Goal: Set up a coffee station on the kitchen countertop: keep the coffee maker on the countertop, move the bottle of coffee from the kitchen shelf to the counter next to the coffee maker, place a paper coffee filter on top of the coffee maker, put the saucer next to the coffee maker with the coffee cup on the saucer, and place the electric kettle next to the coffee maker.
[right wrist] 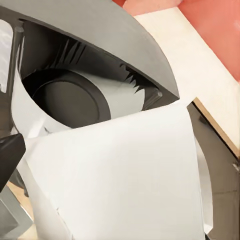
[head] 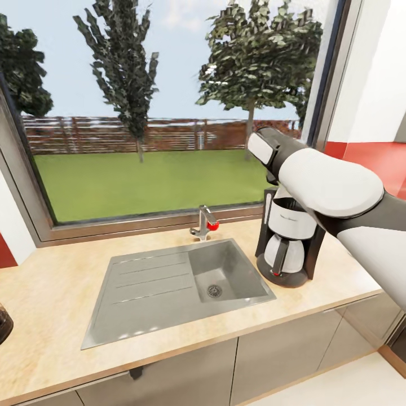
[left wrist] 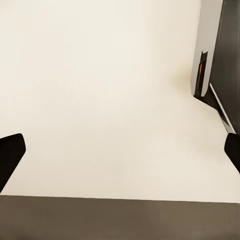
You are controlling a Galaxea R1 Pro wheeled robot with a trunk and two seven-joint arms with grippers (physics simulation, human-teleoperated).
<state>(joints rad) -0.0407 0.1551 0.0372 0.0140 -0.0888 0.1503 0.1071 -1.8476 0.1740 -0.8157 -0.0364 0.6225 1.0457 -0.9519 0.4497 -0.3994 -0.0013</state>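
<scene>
One black-and-white drip coffee maker (head: 287, 239) stands near the beige countertop's (head: 51, 299) front edge, right of the grey steel sink (head: 169, 285), with open counter beyond. Right gripper (right wrist: 30, 150) pinches the white paper coffee filter (right wrist: 125, 175) above the maker's open top. Left gripper's (left wrist: 120, 155) fingers stand wide apart, holding nothing.

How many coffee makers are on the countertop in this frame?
1. The coffee maker stands on the countertop right of the sink, partly behind the right arm; others may lie outside the view.

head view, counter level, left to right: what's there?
Dark object at the picture's edge → sink drainboard → faucet → sink basin → coffee maker → right arm.
</scene>
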